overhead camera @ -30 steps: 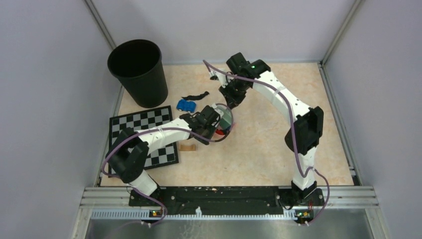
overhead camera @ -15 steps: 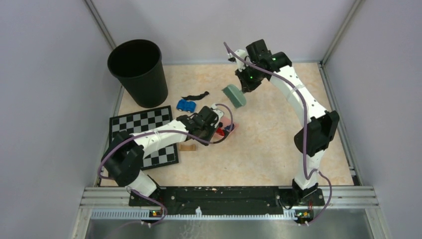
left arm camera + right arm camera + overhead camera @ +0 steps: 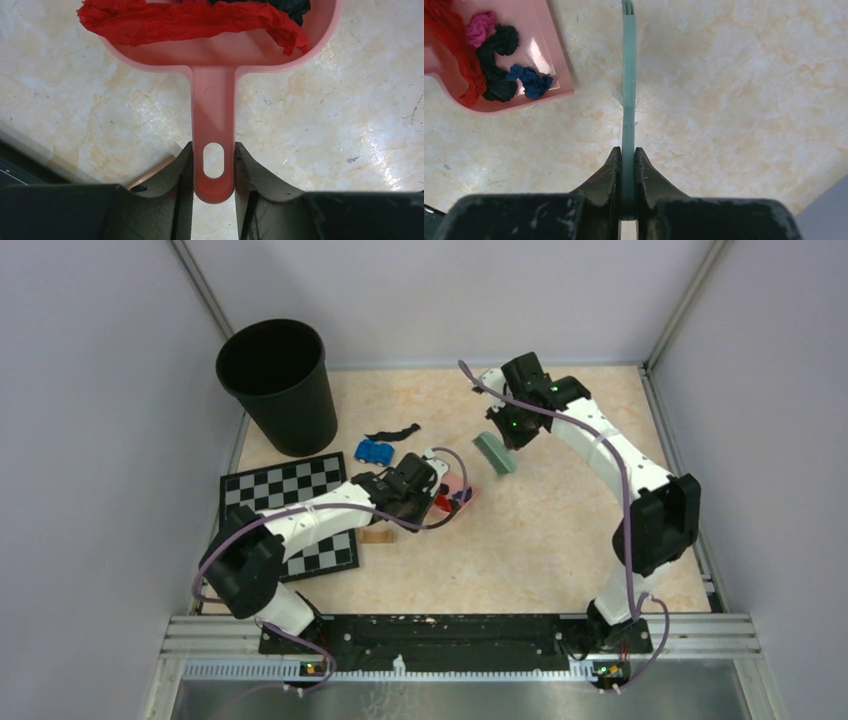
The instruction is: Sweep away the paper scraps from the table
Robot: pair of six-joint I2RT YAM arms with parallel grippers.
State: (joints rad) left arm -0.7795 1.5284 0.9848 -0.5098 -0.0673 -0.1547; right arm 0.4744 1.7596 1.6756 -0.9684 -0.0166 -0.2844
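Observation:
My left gripper (image 3: 425, 480) (image 3: 213, 150) is shut on the handle of the pink dustpan (image 3: 457, 496) (image 3: 215, 55), which rests on the table (image 3: 540, 530). Paper scraps lie in the pan: red (image 3: 175, 22) (image 3: 454, 45), magenta (image 3: 480, 22), black (image 3: 499, 60) and dark blue (image 3: 530, 81). My right gripper (image 3: 515, 425) (image 3: 628, 152) is shut on a green brush (image 3: 495, 453) (image 3: 628, 75), held to the right of the pan and apart from it. A black paper strip (image 3: 392, 431) lies on the table behind the pan.
A black bin (image 3: 278, 385) stands at the back left. A chequered board (image 3: 290, 510) lies under my left arm. A blue toy car (image 3: 375, 451) sits beside the black strip. A small wooden block (image 3: 378, 536) lies near the board.
My right arm has swung the brush from over the dustpan towards the right. My left gripper and the dustpan have stayed in place.

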